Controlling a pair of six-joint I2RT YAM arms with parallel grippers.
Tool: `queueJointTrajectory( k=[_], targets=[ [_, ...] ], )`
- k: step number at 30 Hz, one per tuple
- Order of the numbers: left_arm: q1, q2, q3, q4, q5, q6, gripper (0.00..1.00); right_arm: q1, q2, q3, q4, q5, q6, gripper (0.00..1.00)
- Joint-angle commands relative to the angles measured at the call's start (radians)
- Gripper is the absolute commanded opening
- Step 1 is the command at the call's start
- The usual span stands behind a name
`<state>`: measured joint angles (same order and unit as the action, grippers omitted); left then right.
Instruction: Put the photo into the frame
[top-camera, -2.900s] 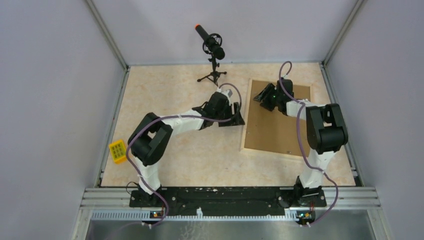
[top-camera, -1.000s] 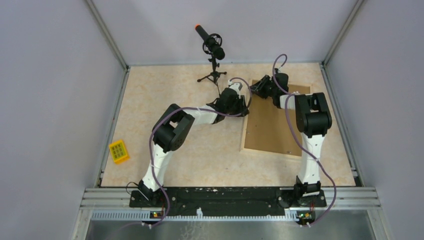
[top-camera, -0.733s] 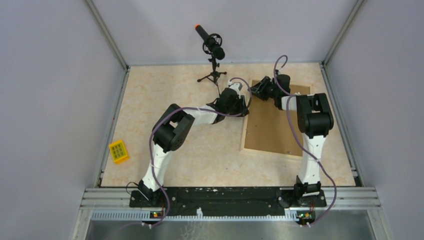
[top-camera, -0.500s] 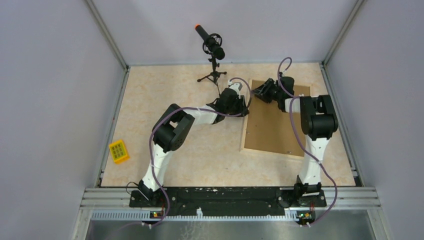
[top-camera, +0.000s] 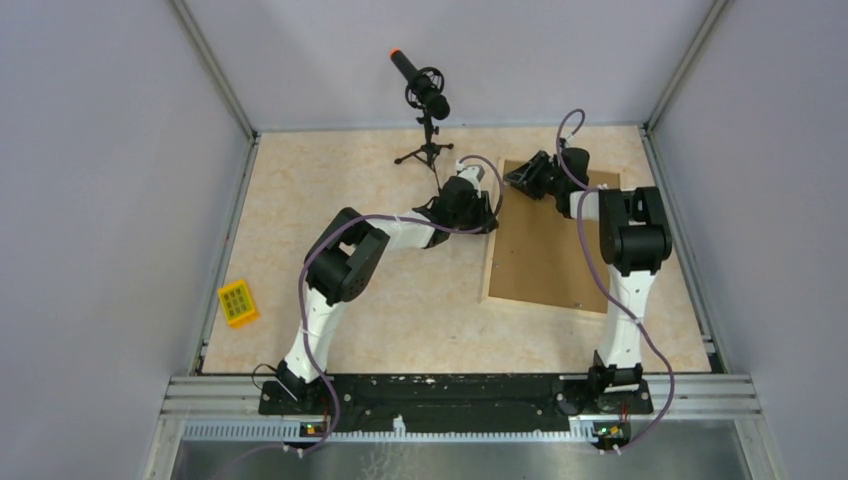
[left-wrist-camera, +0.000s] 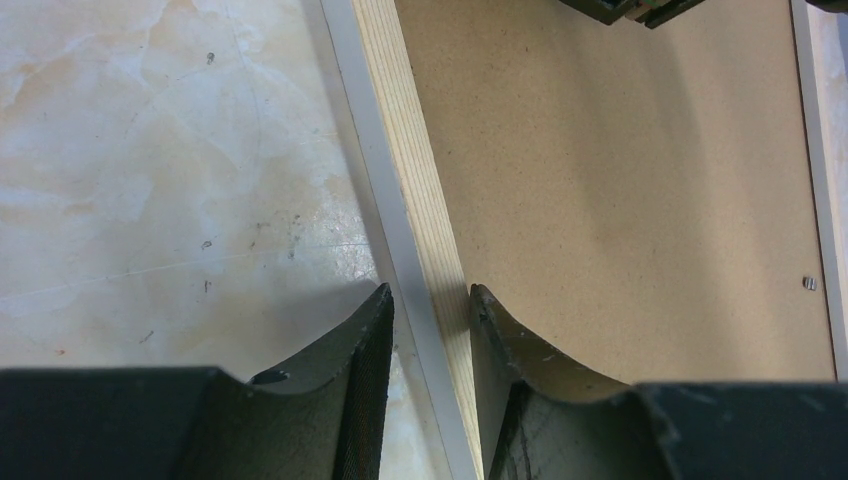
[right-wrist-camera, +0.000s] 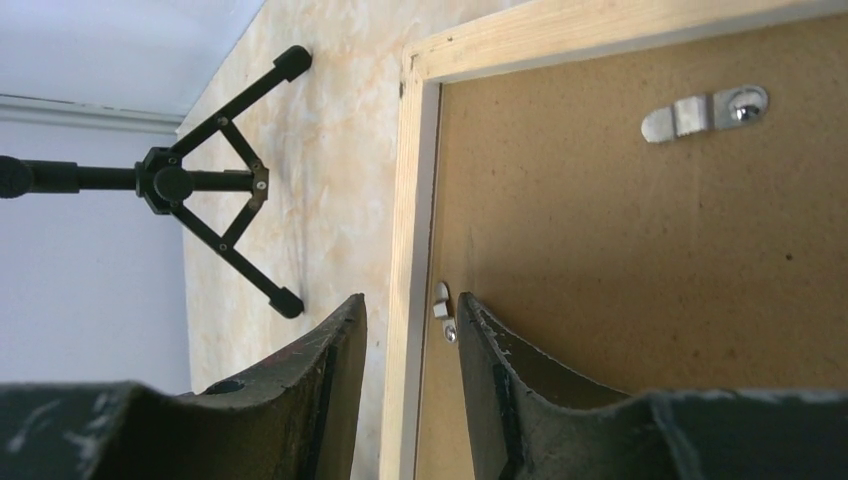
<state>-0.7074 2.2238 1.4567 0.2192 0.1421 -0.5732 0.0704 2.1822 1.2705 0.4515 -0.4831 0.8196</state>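
Note:
The frame (top-camera: 488, 270) lies face down on the right of the table, its brown backing board (top-camera: 550, 250) up. My left gripper (top-camera: 491, 220) is at the frame's left rail (left-wrist-camera: 400, 130). In the left wrist view its jaws (left-wrist-camera: 430, 295) are shut on that rail, one finger outside and one on the board (left-wrist-camera: 620, 180). My right gripper (top-camera: 513, 179) is at the far left corner. In the right wrist view it stands open (right-wrist-camera: 412, 305) astride the rail (right-wrist-camera: 405, 200), with gaps on both sides, beside a small turn clip (right-wrist-camera: 441, 298). The photo is out of view.
A black microphone on a tripod (top-camera: 425, 100) stands at the back, its legs (right-wrist-camera: 215, 180) close to the frame's far left corner. A yellow block (top-camera: 237, 302) lies at the left edge. Another metal clip (right-wrist-camera: 700, 112) sits on the board's far edge. Walls enclose the table.
The left arm reached further out to the frame's left rail and has held still for the last second. The right gripper shifted further out at the far corner and its jaws narrowed.

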Motion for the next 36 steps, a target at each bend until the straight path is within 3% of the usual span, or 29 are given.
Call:
queueJointTrajectory(
  k=[1, 13, 36],
  targets=[
    [0.002, 0.038, -0.032, -0.066, 0.001, 0.013, 0.39, 0.013, 0.037, 0.042, -0.052, 0.007, -0.048, 0.39],
    [0.002, 0.031, -0.035, -0.066, 0.000, 0.015, 0.39, 0.020, 0.052, 0.055, -0.078, -0.101, -0.081, 0.38],
    [0.004, 0.028, -0.041, -0.063, 0.004, 0.015, 0.38, 0.034, 0.073, 0.157, -0.154, -0.118, -0.114, 0.40]
  ],
)
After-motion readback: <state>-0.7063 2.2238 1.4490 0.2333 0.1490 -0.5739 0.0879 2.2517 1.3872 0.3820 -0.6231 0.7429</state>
